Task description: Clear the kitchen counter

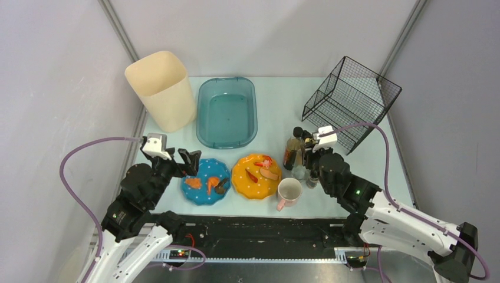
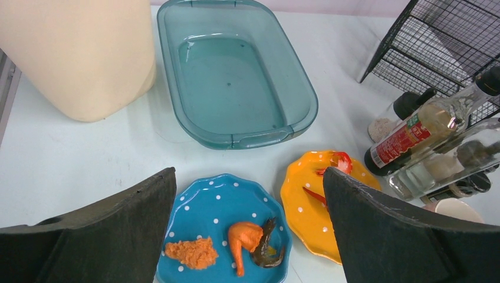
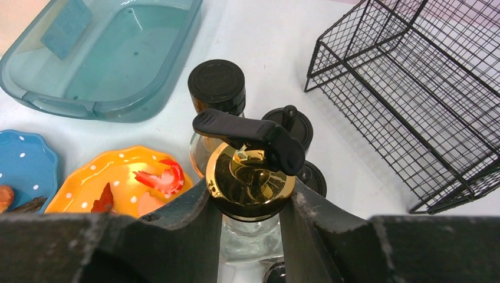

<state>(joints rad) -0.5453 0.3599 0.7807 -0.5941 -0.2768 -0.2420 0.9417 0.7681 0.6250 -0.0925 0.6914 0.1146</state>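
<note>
Where the two arms reach in over the near edge, the left gripper [image 2: 249,174] hangs with its jaws wide above a round blue polka-dot plate [image 2: 206,212] of orange scraps. The right gripper [image 3: 247,191] pinches the gold collar of a clear glass bottle [image 3: 247,239] with a black lever spout. Everything stands on the kitchen counter [image 1: 277,106], a pale blue tabletop. Farther back are a teal translucent plastic basin [image 1: 227,112], a cream plastic bin [image 1: 162,88] and a black wire basket [image 1: 351,100].
</note>
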